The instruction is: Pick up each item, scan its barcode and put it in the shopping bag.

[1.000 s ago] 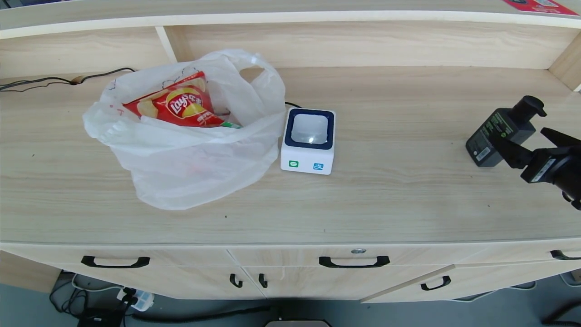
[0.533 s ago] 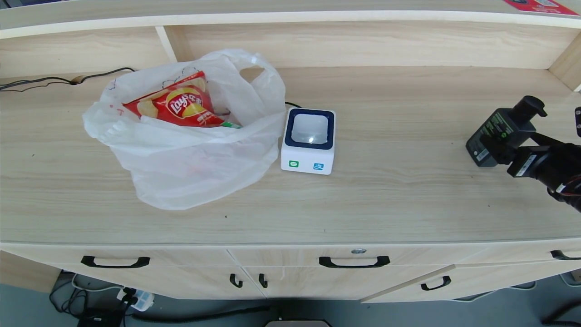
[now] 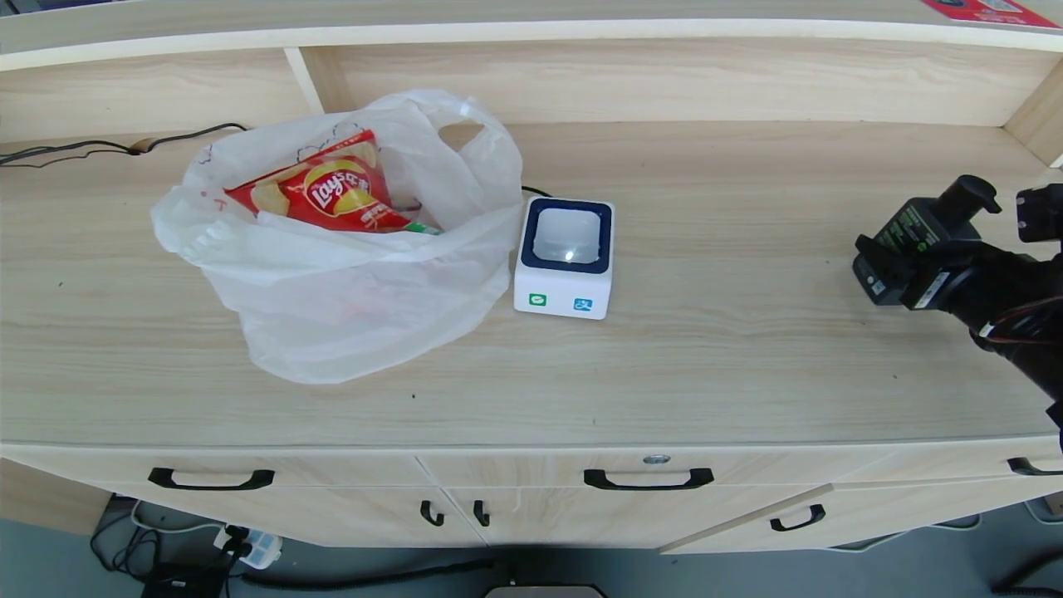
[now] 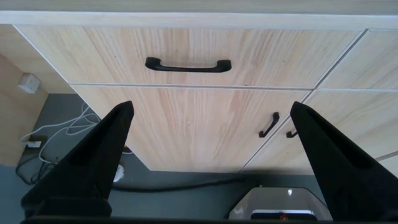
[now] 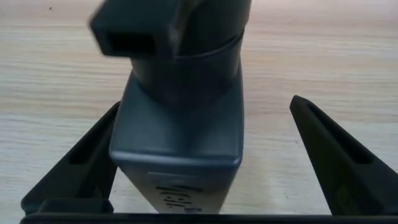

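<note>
Right gripper (image 5: 205, 102) spread astride dark bottle (image 3: 909, 226); left gripper (image 4: 211, 106) spread; scanner (image 3: 565, 257) beside shopping bag (image 3: 332, 307)

You have a pale wood-grain surface (image 3: 747, 357), a translucent white shopping bag (image 3: 349, 291) with a red-and-yellow chip packet (image 3: 328, 195), a white scanner (image 3: 558, 291) framed in navy with green and blue icons, and a dark grey pump bottle (image 3: 913, 226).

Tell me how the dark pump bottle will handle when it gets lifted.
The bottle looks like rigid plastic with flat sides, so the right gripper should clamp it without crushing. Its squared body is unlikely to roll. Its smooth surface may slip, and the protruding pump head could tip it if gripped off-centre.
</note>
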Tool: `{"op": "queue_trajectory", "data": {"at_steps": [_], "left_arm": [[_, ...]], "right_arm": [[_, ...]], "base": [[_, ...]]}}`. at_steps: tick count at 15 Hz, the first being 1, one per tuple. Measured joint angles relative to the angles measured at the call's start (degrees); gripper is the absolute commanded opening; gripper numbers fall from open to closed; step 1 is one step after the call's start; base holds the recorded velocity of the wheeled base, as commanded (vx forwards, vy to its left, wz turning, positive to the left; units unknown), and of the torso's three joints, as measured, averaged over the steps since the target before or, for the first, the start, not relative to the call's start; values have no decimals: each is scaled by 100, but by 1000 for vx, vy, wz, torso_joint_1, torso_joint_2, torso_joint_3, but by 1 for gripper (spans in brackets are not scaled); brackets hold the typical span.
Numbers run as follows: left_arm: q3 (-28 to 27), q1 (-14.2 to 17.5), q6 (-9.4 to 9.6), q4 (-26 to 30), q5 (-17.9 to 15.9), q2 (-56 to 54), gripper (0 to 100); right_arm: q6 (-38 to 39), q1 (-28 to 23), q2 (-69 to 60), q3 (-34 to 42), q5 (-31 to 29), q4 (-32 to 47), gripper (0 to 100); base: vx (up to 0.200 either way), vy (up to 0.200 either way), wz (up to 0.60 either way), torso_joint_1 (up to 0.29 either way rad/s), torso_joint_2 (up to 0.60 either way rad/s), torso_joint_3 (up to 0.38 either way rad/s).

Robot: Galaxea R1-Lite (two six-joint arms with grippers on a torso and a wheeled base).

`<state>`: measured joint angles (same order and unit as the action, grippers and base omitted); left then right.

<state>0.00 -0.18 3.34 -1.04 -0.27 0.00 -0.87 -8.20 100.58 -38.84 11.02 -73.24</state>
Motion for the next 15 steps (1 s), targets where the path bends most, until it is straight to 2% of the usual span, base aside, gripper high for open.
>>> {"op": "queue_trajectory", "data": {"at_steps": [8,9,15], "left_arm": [[0,0,-4,0,0,0,100],[0,0,-1,0,2,0,100],[0,0,-1,2,0,0,100]], "right_arm": [[96,49,228,-263,55,-49,100],[111,68,233,-283,74,-57,0],[152,124,239,-285,85,-50,0]], "base": [[0,0,0,0,0,0],[0,0,0,0,0,0],[0,0,0,0,0,0]]}}
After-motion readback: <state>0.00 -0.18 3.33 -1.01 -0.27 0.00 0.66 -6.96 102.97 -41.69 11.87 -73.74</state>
